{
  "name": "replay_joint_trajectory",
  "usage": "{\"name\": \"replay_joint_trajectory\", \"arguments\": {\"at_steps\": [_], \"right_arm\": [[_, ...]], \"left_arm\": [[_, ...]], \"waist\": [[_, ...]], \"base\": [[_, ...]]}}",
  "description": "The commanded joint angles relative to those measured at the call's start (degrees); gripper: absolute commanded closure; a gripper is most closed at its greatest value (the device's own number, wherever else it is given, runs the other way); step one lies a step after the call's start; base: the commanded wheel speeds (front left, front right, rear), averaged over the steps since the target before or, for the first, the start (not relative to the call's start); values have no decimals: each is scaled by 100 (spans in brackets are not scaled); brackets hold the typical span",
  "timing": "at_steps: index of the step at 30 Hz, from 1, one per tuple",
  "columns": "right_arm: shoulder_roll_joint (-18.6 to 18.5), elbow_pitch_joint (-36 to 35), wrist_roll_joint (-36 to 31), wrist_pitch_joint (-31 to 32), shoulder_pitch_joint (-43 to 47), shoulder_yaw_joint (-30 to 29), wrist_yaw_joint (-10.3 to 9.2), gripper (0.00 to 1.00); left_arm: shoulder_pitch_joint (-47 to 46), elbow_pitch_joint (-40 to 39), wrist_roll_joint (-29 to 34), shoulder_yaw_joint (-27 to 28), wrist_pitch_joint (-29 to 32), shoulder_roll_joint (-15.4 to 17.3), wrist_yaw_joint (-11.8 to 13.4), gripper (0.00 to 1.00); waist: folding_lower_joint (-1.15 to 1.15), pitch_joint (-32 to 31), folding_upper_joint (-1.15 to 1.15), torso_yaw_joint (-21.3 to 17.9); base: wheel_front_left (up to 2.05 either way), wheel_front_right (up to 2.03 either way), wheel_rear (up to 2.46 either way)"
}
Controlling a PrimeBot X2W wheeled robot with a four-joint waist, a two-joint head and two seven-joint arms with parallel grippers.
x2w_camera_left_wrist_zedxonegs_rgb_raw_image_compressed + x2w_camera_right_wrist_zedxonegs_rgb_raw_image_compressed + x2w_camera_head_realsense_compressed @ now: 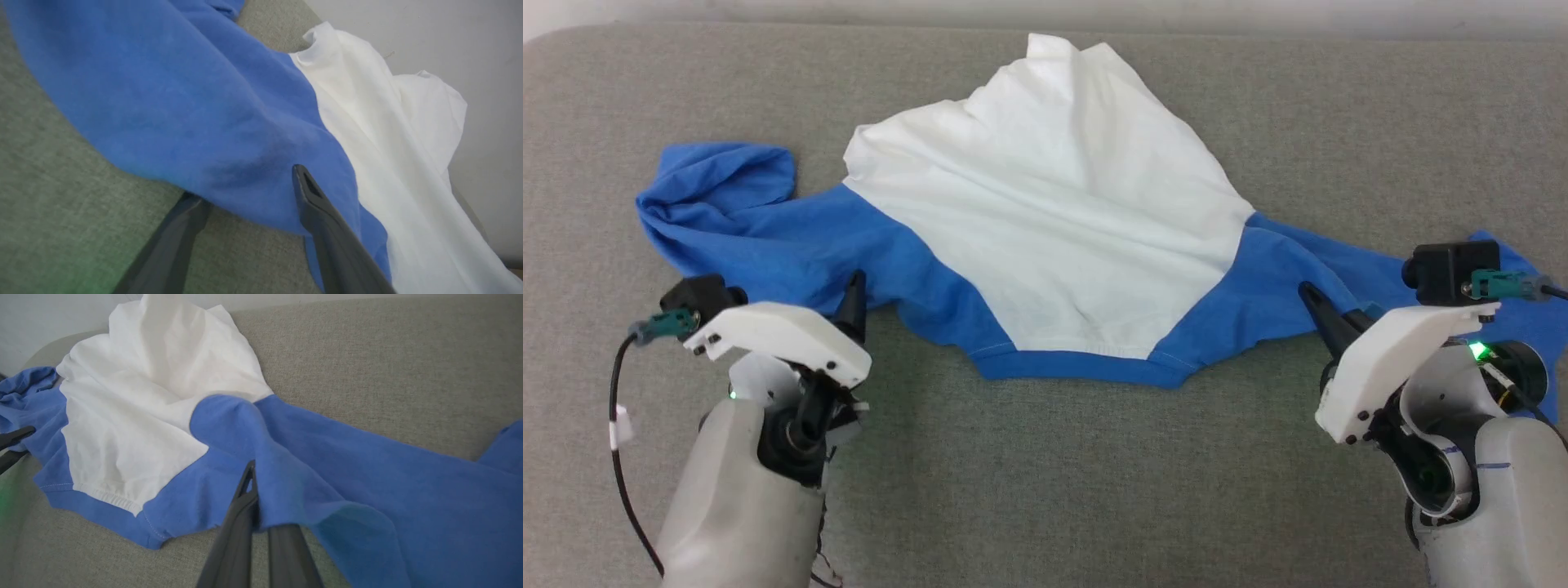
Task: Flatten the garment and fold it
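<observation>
**Right gripper (pixel 255 475) clenched on sleeve; left gripper (pixel 852 300) released**

Bench (pixel 1045 490) carries the garment (pixel 1054 212), its white body bunched beyond the neck trim (pixel 1078 363) and its sleeves spread to either side. Right of the trim, fingers pinch blue sleeve cloth. Left of the trim, fingers straddle the sleeve edge, apart. Judged step: taking hold for flattening. Next move calls for closing the left fingers, then an even outward pull.
</observation>
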Motion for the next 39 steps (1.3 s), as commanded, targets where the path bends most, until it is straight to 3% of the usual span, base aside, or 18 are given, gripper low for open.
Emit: {"name": "replay_joint_trajectory", "arguments": {"at_steps": [1,2,3,12,21,25,29,39], "right_arm": [[0,-35,-3,-10,-36,-3,-5,100],[0,-39,-11,-16,-40,-3,-5,100],[0,-42,-17,-22,-40,-3,-5,100],[0,-9,-18,-102,16,-101,-5,100],[0,-240,1034,160,-196,-432,-5,100],[0,-583,1535,588,-615,-672,-5,100],[-13,-855,1778,1122,-1178,-884,-5,100],[-4,-810,2253,2157,-2468,-1407,-5,100]], "left_arm": [[7,293,-15,-48,128,12,-19,50],[-41,402,48,-122,166,50,-38,93],[-78,494,101,-182,185,78,-57,100],[-210,594,85,-232,-120,136,-507,100],[-486,-804,-397,161,-257,219,-886,100],[-817,-1597,-426,244,-71,426,-823,100],[-1305,-2138,-231,281,75,695,-598,100],[-2424,-2186,265,176,184,1093,-341,100]], "waist": [[0,40,0,-38],[0,47,0,-45],[0,52,0,-52],[0,-78,0,5],[0,-635,0,101],[0,-878,0,76],[0,-1093,0,38],[0,-1468,0,13]], "base": [[0,0,0],[0,0,0],[0,0,0],[0,0,0],[0,0,0],[0,0,0],[0,0,0],[0,0,0]]}}
